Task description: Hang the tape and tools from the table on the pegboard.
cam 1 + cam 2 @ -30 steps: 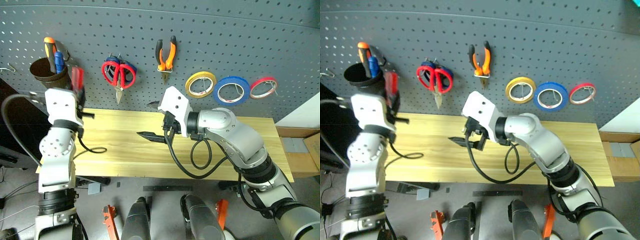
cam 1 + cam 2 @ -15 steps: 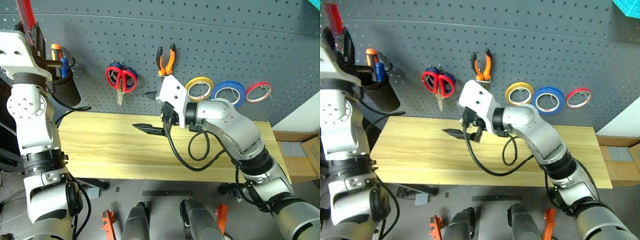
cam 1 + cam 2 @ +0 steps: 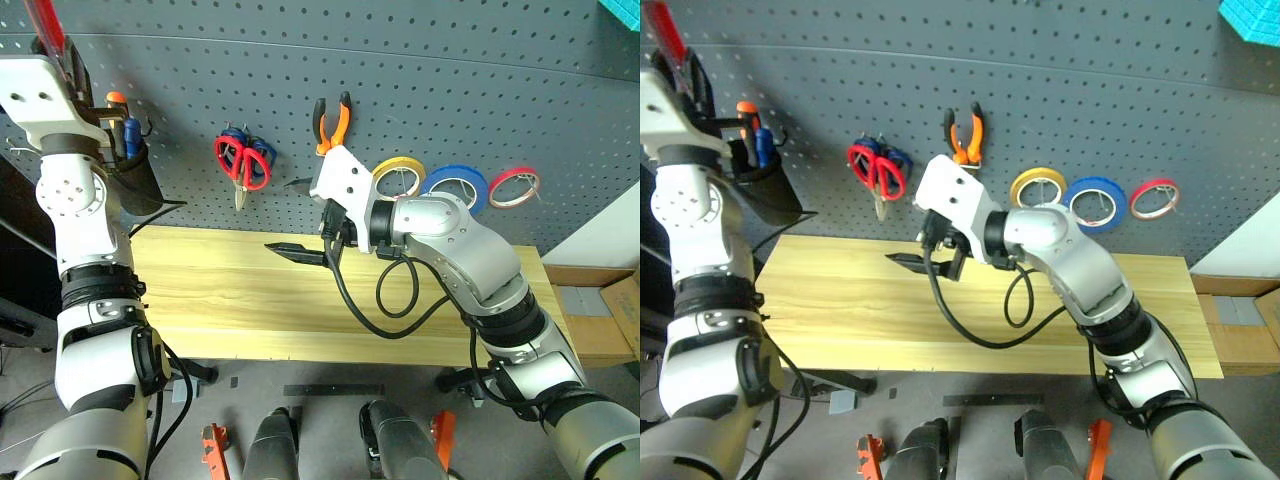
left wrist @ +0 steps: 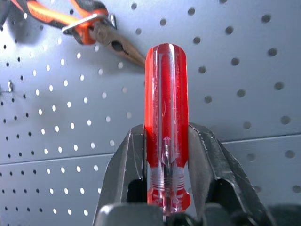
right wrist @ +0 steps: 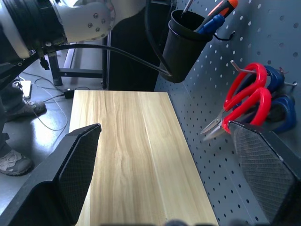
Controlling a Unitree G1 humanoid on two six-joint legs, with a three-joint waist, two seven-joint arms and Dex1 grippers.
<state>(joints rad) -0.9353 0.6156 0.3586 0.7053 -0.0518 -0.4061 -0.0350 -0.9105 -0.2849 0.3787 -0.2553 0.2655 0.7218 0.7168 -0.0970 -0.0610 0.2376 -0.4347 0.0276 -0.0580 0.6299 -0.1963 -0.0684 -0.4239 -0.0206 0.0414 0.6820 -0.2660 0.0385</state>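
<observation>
My left gripper (image 4: pixel 165 141) is shut on the slim red-handled screwdriver (image 4: pixel 165 103), held high against the dark pegboard (image 3: pixel 450 80), above a black cup (image 3: pixel 135 178). In the head view the red handle (image 3: pixel 47 25) sticks up at the far left. My right gripper (image 3: pixel 297 218) hangs open over the middle of the yellow table (image 3: pixel 220 290), with nothing between its fingers. On the board hang the red-handled scissors (image 3: pixel 245 160), the orange-and-black pliers (image 3: pixel 333 122) and the blue tape (image 3: pixel 456 187).
The black cup holds an orange-handled and a blue-handled tool (image 5: pixel 214 16). Blue-handled scissors (image 3: pixel 231 136) hang behind the red ones. A yellow tape (image 3: pixel 400 177) and a red tape (image 3: pixel 516 186) flank the blue one. A cardboard box (image 3: pixel 600 310) stands at the right of the table.
My left arm has lifted the screwdriver from beside the black cup to above it, and the camera has tilted up. The right gripper stays where it was, open.
</observation>
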